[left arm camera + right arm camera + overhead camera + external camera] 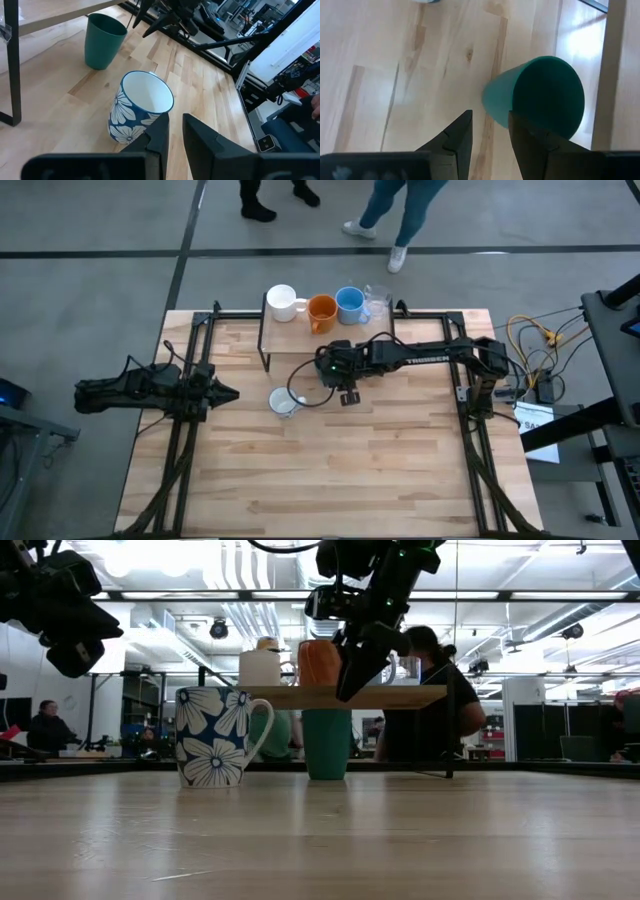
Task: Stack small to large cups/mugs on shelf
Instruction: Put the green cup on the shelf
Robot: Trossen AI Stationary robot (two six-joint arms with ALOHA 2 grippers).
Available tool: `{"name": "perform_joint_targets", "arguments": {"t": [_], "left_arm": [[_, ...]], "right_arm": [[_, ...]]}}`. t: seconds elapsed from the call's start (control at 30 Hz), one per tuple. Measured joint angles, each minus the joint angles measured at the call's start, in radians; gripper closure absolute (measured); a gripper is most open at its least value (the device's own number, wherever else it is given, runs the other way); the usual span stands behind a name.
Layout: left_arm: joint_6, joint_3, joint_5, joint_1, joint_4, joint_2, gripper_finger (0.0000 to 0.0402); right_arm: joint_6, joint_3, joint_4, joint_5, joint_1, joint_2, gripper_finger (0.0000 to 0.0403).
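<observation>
Dark green cup (540,97) upright on table, right tool (489,131) above it, narrowly parted, empty, left tool (172,134) narrowly parted

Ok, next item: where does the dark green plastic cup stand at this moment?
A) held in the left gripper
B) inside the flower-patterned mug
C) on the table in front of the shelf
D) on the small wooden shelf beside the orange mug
C: the low view shows the dark green plastic cup standing on the table in front of the small wooden shelf, not on it.

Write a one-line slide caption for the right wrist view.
Right gripper poised over the green cup standing on the wooden table, dark fingers slightly apart.
</observation>
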Motion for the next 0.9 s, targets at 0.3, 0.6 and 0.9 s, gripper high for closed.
{"name": "perform_joint_targets", "arguments": {"t": [0.3, 0.6, 0.9], "left_arm": [[0.0, 0.0, 0.0, -0.001, 0.001, 0.0, 0.0362], [0.0, 0.0, 0.0, -0.001, 0.001, 0.0, 0.0362], [0.0, 0.0, 0.001, 0.0, 0.0, 0.0, 0.0362]], "right_arm": [[-0.004, 0.0, 0.004, 0.026, -0.006, 0.004, 0.0284], [-0.01, 0.0, 0.03, 0.025, -0.008, 0.004, 0.0284], [-0.006, 0.0, 0.062, 0.023, -0.029, 0.004, 0.0284]]}}
